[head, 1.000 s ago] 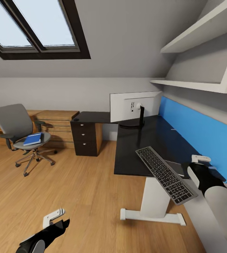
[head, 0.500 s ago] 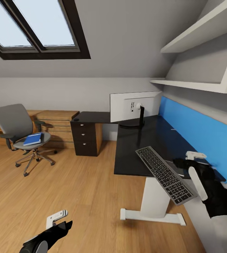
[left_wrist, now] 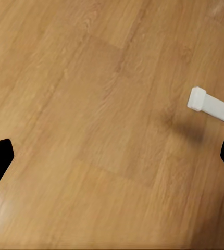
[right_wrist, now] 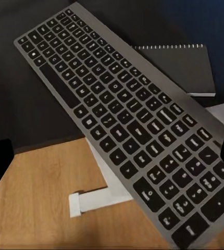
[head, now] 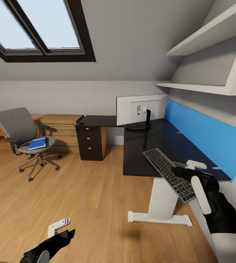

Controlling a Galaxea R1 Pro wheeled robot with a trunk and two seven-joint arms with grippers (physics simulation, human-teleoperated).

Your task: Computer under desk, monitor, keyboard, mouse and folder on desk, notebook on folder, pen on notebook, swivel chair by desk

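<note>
We see the right claw (head: 185,168) open above the keyboard (head: 169,174) overhanging the table (head: 147,146); left claw (head: 61,225) open, empty.

Occluded, cropped and unresolved parts, head and wrist views.
Head view: the right gripper (head: 186,168) covers part of the keyboard (head: 165,171) and whatever lies behind it on the desk (head: 147,146); the jaws' spacing cannot be told. The monitor (head: 141,109) shows its white back, the screen side hidden. The skylight (head: 33,29) and shelves (head: 205,87) are cut by the frame edges. Right wrist view: the keyboard (right_wrist: 127,120) overlaps one corner of the notebook (right_wrist: 182,67) and runs off the frame. Left wrist view: the desk's foot (left_wrist: 211,105) is cropped at the edge.
</note>
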